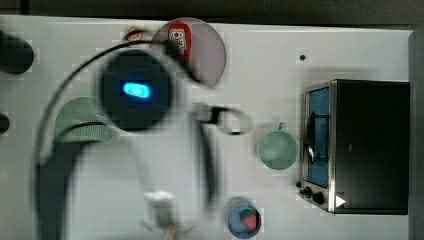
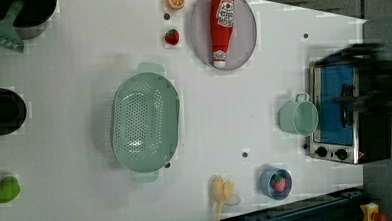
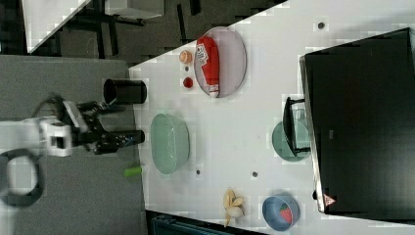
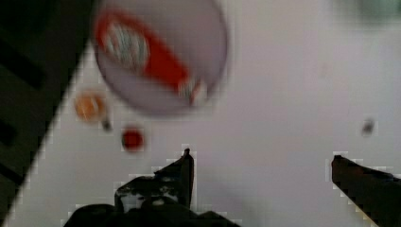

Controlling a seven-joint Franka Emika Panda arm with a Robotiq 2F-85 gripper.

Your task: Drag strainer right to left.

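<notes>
The pale sage-green oval perforated plastic strainer (image 2: 145, 121) lies empty on the white surface (image 2: 82, 70), seen left of centre in the left view. At its one o'clock, a grey round plate (image 2: 223, 29) holds a red ketchup bottle (image 2: 222, 27). At its four o'clock, a small blue bowl (image 2: 276, 183) holds a strawberry (image 2: 279, 183). At three o'clock a green mug (image 2: 298, 117) stands empty. The jaws of the gripper (image 4: 260, 172) are seen wide apart, holding nothing.

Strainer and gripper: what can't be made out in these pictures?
- Strainer: in the top view, the blurred arm covers most of it.
- Gripper: in the wrist view, the open fingers are cut off by the frame edge; bare table lies between them.
- Mug: in the right view, the toaster oven's handle partly hides it.
</notes>
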